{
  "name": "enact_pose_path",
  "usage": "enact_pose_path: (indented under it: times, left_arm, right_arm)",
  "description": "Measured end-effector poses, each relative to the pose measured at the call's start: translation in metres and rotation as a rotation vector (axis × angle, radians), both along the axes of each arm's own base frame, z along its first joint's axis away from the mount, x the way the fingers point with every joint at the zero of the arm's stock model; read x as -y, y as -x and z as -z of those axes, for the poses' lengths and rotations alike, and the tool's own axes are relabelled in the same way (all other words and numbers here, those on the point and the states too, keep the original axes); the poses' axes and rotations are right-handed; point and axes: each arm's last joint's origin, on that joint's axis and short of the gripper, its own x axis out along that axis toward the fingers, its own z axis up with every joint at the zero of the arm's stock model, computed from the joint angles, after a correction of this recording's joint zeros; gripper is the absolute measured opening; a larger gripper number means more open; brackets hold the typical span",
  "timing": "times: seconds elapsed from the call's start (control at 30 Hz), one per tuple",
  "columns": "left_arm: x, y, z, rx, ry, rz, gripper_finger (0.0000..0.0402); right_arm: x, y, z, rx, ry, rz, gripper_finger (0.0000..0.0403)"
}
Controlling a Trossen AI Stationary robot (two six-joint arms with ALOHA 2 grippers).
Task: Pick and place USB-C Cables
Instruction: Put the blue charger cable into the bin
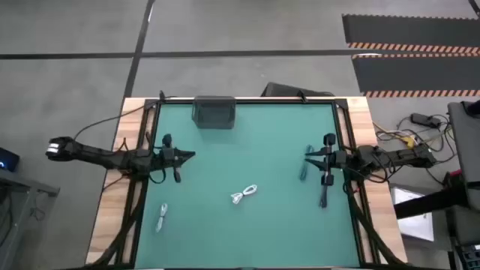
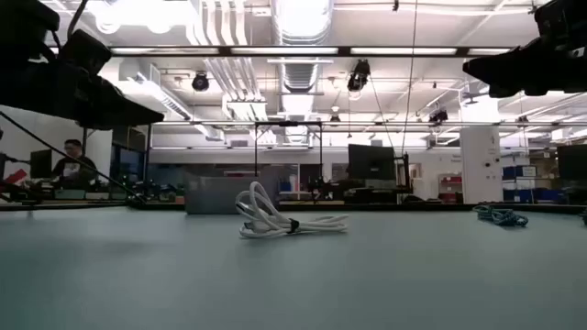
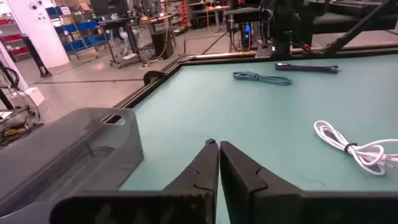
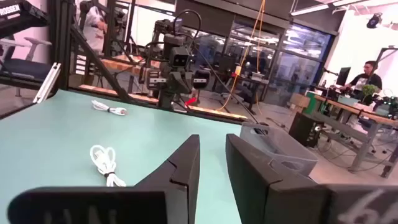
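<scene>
- Left gripper [image 3: 219, 144] waits above the green desk [image 1: 247, 157], jaws together.
- Right gripper [image 4: 212, 140] jaws slightly apart, empty.
- Go slowly down over the white coiled cable [image 1: 244, 193]; grab its middle.

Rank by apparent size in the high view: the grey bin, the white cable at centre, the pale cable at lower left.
1. grey bin, clearly the largest.
2. white cable at the mat's centre.
3. pale cable at lower left; it looks close in size to the white one, so that ranking is unsure.

Grey floor [image 1: 67, 30], striped mats [image 1: 411, 46], ceiling strip lights [image 2: 303, 50], blue bins [image 3: 71, 28]
</scene>
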Motion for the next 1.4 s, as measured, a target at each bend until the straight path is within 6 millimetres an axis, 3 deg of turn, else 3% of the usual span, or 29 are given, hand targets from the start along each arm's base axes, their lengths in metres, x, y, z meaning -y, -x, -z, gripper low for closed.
enact_pose_path:
  times: [1.4]
  left_arm:
    - [0.001,-0.005,0.011,-0.111,-0.016,0.0,0.0]
  right_arm:
    - [0.0,0.0,0.0,0.0,0.0,0.0,0.0068]
